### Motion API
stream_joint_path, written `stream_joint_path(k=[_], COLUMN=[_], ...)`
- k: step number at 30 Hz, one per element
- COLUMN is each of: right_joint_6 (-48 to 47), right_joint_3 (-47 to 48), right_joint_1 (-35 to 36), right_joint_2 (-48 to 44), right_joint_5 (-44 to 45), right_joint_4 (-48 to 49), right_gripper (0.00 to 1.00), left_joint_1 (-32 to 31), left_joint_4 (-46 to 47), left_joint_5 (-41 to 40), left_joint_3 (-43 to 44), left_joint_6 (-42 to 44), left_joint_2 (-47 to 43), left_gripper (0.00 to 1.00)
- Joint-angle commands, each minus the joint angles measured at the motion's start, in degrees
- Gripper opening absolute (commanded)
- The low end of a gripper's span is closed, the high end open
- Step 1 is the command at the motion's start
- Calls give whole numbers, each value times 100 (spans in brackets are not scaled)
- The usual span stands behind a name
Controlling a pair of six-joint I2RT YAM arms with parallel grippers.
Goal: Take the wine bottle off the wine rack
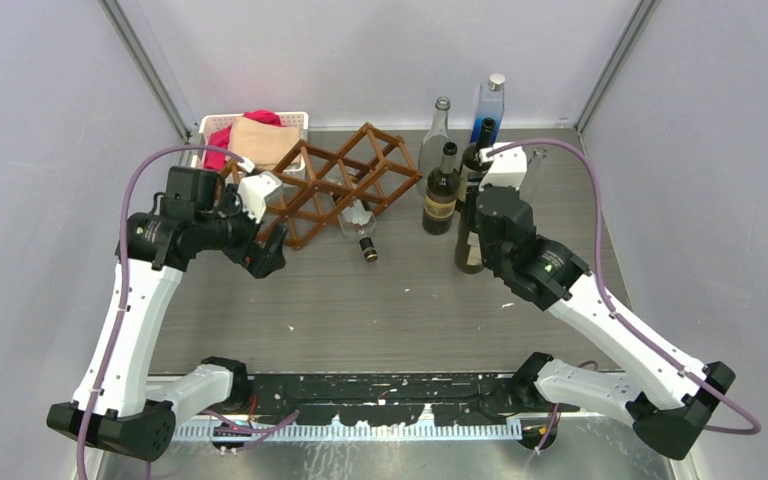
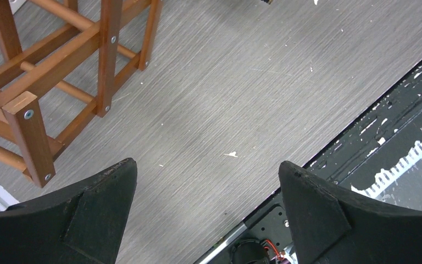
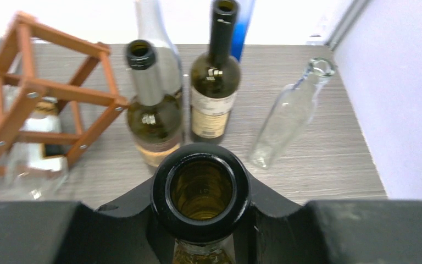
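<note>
The brown wooden wine rack (image 1: pixel 332 180) lies at the back centre; it also shows in the right wrist view (image 3: pixel 27 93) and the left wrist view (image 2: pixel 44 82). My right gripper (image 1: pixel 480 212) is shut on the neck of a dark wine bottle (image 1: pixel 468 252) and holds it upright, right of the rack and clear of it. Its open mouth (image 3: pixel 200 190) fills the right wrist view between my fingers (image 3: pixel 200 220). I cannot tell if its base touches the table. My left gripper (image 1: pixel 265 255) is open and empty by the rack's front left end, over bare table (image 2: pixel 206 181).
A clear bottle (image 1: pixel 358 216) lies in the rack, its neck poking out the front. Several bottles stand at the back right: a labelled dark one (image 1: pixel 442 190), a clear one (image 1: pixel 438 125), a blue one (image 1: pixel 490 100). A white basket (image 1: pixel 208 128) with cloths sits back left.
</note>
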Motion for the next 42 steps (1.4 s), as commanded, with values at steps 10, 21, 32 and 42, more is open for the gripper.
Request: stream_joint_path(k=[10,21,32,42], right_joint_6=[-17,174,-93,-177], right_joint_3=[-376,-552,-757,-994], right_joint_1=[-1557,-2262,-2374,-2381], right_joint_2=[657,1241,1622,1481], right_joint_5=[-881,-1291,-1383,-1396], right_joint_4=[2482,3172,3866,3713], right_gripper=[1,1,1,45], left_joint_1=[19,19,19,19], left_joint_4=[355,449,524,436], left_joint_5=[-196,-153,-144,-117], left_joint_3=[-82,-151,-152,-42], left_joint_6=[-86,4,29,23], left_joint_2=[-246,-237,-235,-135], left_gripper=[100,100,100,99])
